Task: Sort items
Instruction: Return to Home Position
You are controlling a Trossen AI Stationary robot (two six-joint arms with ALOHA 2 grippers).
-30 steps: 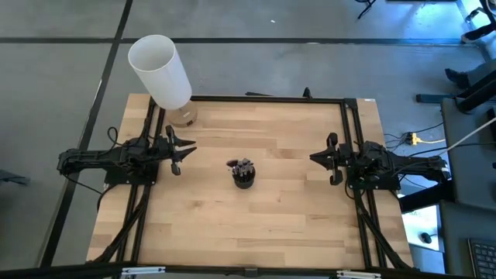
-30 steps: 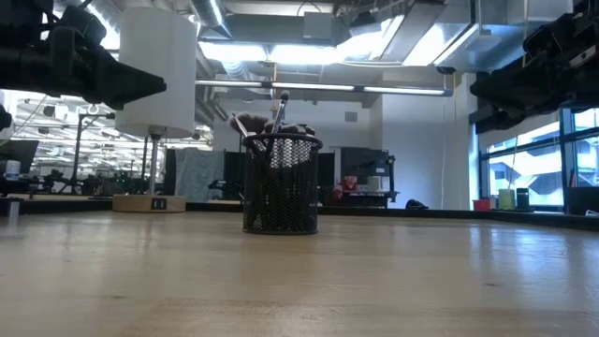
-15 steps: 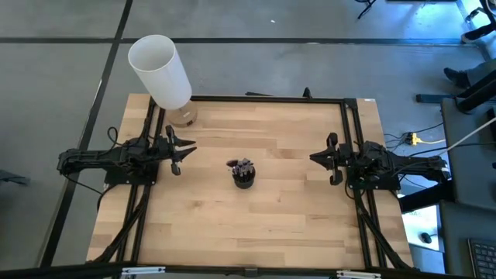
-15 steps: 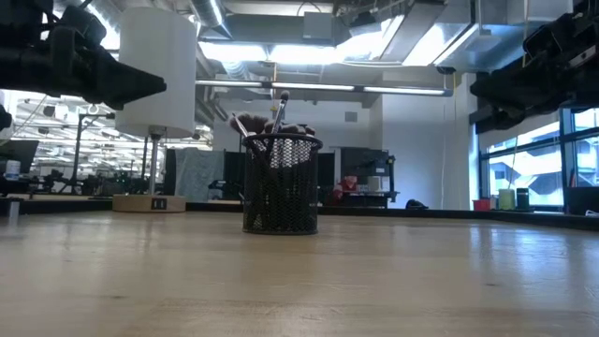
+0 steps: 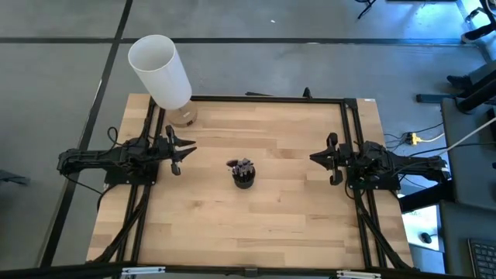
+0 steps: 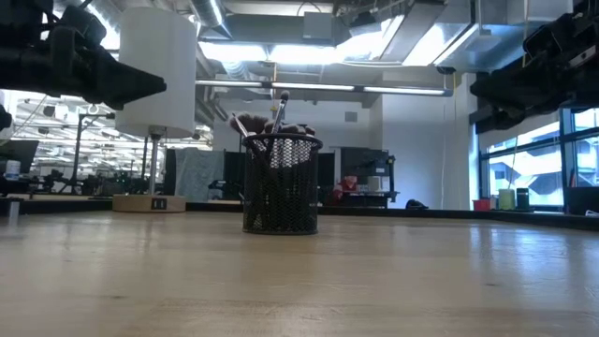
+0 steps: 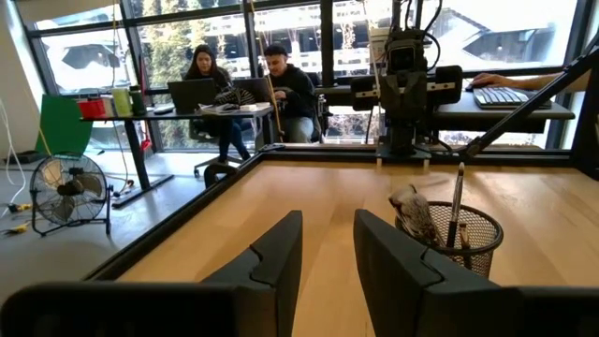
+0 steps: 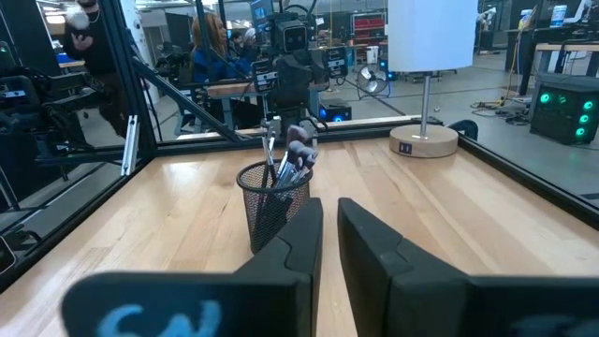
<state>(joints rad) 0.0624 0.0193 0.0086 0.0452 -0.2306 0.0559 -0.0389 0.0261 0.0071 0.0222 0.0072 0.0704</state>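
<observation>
Holding steady, folks: nothing has stirred over the last second. Left gripper point(image 7: 328, 221) hangs by the table's point(image 5: 271, 232) left edge, right gripper point(image 8: 329, 206) by the right edge, each with fingers a narrow gap apart and gripping nothing. The brushes point(image 5: 243, 164) all stand bristles-up in the mesh cup point(image 6: 281, 192) at the table's middle, well apart from both arms. White lamp point(image 5: 160, 70) sits at the far left corner. No brush lies loose on the wood, so I'd call the sorting finished and the arms parked.
</observation>
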